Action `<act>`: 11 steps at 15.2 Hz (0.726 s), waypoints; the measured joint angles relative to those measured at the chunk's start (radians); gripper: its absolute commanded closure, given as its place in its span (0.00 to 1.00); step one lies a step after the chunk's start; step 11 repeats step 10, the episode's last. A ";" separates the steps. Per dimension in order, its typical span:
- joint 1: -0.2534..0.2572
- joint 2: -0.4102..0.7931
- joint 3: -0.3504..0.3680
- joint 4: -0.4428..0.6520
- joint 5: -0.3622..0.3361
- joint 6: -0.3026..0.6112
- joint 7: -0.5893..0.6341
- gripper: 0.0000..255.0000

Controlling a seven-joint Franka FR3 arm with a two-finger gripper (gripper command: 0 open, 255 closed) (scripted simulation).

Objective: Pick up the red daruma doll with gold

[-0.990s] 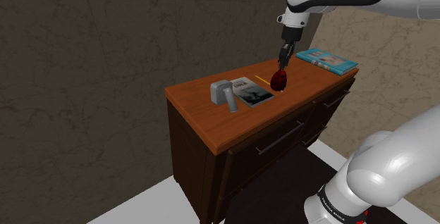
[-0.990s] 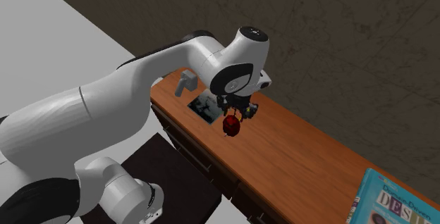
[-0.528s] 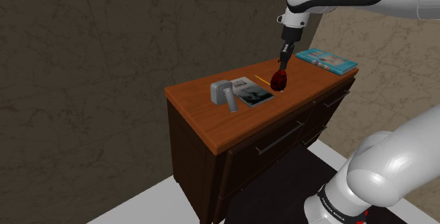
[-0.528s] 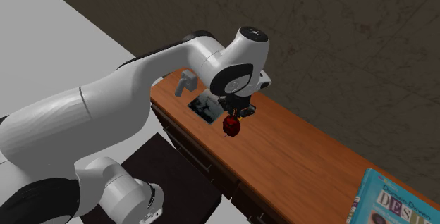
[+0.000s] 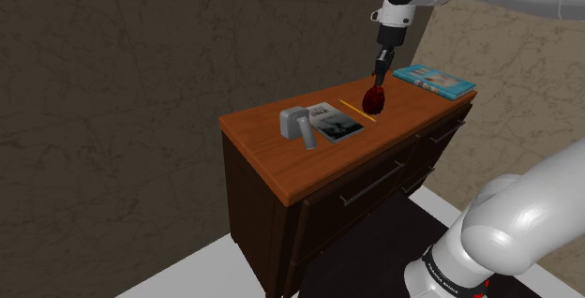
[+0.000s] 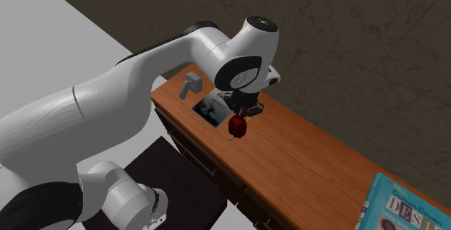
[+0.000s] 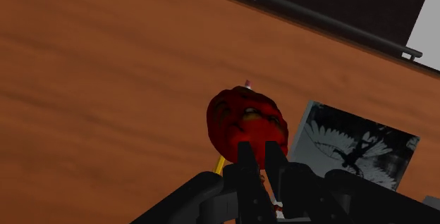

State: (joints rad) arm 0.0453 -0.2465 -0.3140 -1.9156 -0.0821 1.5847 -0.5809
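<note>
The red daruma doll [image 5: 373, 100] with gold markings hangs just above the wooden dresser top [image 5: 272, 151], clasped at its top by my black gripper [image 5: 379, 82], which is shut on it. From the second exterior view the doll [image 6: 237, 127] hangs under the gripper [image 6: 241, 116] over the dresser's middle. In the wrist view both fingers pinch the doll [image 7: 243, 119] at the gripper [image 7: 259, 153], the wood well below it.
A yellow pencil [image 5: 351, 107] lies on the top beside the doll. A black-and-white book [image 5: 336, 121] and a grey object [image 5: 298, 124] sit toward the shoulder view's left. A blue book [image 5: 434, 80] lies at the far right end. Drawer handles [image 5: 372, 185] run along the front.
The gripper has risen a little with the doll held in it, and the doll now hangs off the dresser top. Nothing else moved.
</note>
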 measured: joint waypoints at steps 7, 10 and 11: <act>0.003 0.018 0.002 0.112 0.006 -0.096 -0.005 1.00; 0.004 0.025 0.002 0.152 0.008 -0.128 -0.006 1.00; 0.004 0.025 0.002 0.152 0.008 -0.128 -0.006 1.00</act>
